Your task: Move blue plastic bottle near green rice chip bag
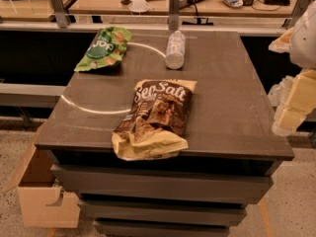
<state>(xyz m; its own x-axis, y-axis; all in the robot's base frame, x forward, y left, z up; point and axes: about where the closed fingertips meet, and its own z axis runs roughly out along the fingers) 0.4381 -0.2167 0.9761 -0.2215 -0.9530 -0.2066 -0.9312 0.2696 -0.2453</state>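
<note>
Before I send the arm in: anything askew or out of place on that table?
Two things. The blue plastic bottle lies on its side at the back of the table, and the Sea Salt bag hangs crumpled over the front edge. The gripper sits off the right side.

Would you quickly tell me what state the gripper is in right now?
Gripper: at the right edge of view, beside the table; open or closed cannot be told. The blue plastic bottle lies on the table, away from it.
</note>
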